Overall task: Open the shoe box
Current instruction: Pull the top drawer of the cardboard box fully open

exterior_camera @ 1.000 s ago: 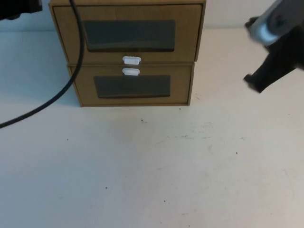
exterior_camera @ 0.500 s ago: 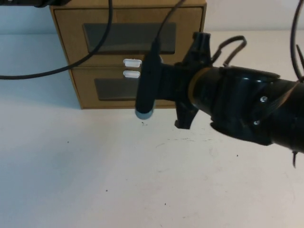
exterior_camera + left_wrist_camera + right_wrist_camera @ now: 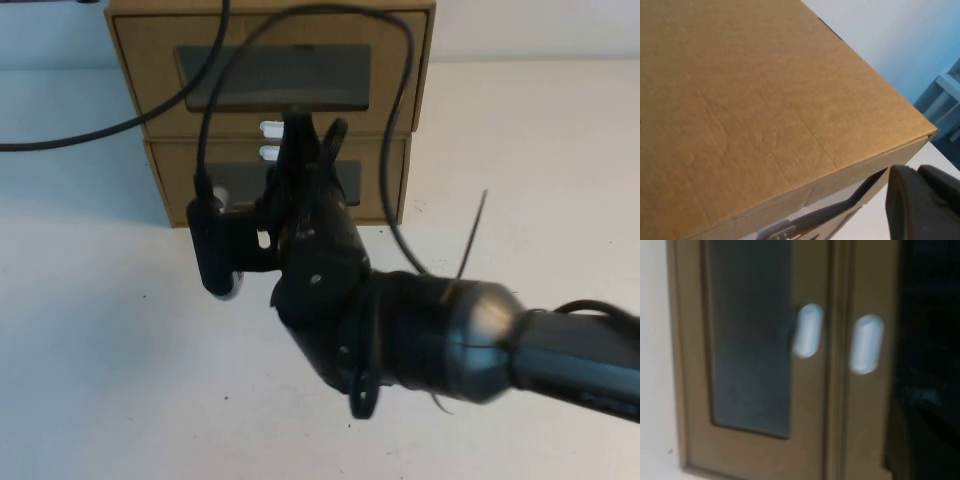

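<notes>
pointing at the box fronts, the right gripper (image 3: 315,128) hangs just before two small white plastic pull tabs, jaws closed and empty. judged a lining-up pose: narrow tips aimed to hook one tab. the task's thing is a stack of brown cardboard shoe boxes with dark window panels, at the far side of the white table (image 3: 100,350): upper box (image 3: 390,60) on lower box (image 3: 380,185), both fronts shut. upper tab (image 3: 866,343) and lower tab (image 3: 808,330) sit just apart, so catching the wrong one looks the risk. left gripper (image 3: 920,202) hovers over the upper box's top, perhaps to steady the stack; its state i cannot tell.
</notes>
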`<state>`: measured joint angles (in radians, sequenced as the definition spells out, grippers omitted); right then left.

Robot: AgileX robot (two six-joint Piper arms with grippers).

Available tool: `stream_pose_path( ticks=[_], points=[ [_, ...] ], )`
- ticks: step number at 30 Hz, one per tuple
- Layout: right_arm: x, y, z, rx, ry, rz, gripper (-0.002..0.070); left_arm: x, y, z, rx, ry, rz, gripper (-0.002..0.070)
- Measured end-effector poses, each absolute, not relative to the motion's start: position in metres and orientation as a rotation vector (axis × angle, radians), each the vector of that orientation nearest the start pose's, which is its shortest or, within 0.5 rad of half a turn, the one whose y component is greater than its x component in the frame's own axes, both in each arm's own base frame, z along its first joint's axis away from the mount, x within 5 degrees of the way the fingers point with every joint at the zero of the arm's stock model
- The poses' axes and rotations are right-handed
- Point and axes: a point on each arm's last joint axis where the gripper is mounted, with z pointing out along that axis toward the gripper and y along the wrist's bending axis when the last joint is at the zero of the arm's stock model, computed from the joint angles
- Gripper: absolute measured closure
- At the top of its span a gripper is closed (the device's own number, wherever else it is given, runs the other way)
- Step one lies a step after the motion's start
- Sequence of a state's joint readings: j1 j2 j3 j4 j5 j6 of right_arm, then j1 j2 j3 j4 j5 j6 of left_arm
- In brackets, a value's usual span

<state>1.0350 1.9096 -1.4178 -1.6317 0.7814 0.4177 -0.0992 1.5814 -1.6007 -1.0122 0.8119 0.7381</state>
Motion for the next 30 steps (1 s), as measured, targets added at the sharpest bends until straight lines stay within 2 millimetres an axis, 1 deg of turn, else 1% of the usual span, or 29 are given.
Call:
stream_pose_path(
  ticks=[3,5,7,10,12,15,18,20,23,30],
  points=[
    [0.281,0.342,0.258,-1.393,1.319,-0.901,0.069,0.346,-0.092,0.425,0.445,1.917,-0.79,0.0678],
    [0.285,0.345,0.252,-1.357,1.349,-0.896,0.0677,0.345,-0.093,0.425,0.453,1.921,-0.81,0.0678],
    [0.287,0.349,0.252,-1.323,1.367,-0.873,0.0647,0.344,-0.094,0.424,0.467,1.929,-0.827,0.0678],
    [0.294,0.354,0.257,-1.265,1.385,-0.826,0.056,0.342,-0.095,0.424,0.486,1.94,-0.845,0.0678],
    [0.301,0.354,0.263,-1.238,1.389,-0.803,0.0484,0.341,-0.095,0.423,0.495,1.945,-0.852,0.0678],
    [0.315,0.349,0.266,-1.206,1.402,-0.795,0.0437,0.34,-0.096,0.423,0.501,1.949,-0.857,0.0678],
    [0.328,0.343,0.267,-1.193,1.415,-0.789,0.0428,0.34,-0.096,0.423,0.503,1.95,-0.858,0.0678],
    [0.332,0.341,0.266,-1.196,1.416,-0.777,0.0428,0.34,-0.096,0.423,0.503,1.95,-0.858,0.0678],
    [0.336,0.342,0.264,-1.213,1.411,-0.751,0.0428,0.34,-0.096,0.423,0.503,1.95,-0.858,0.0678],
    [0.338,0.349,0.247,-1.271,1.406,-0.716,0.0427,0.34,-0.096,0.423,0.502,1.949,-0.86,0.0678]
  ],
)
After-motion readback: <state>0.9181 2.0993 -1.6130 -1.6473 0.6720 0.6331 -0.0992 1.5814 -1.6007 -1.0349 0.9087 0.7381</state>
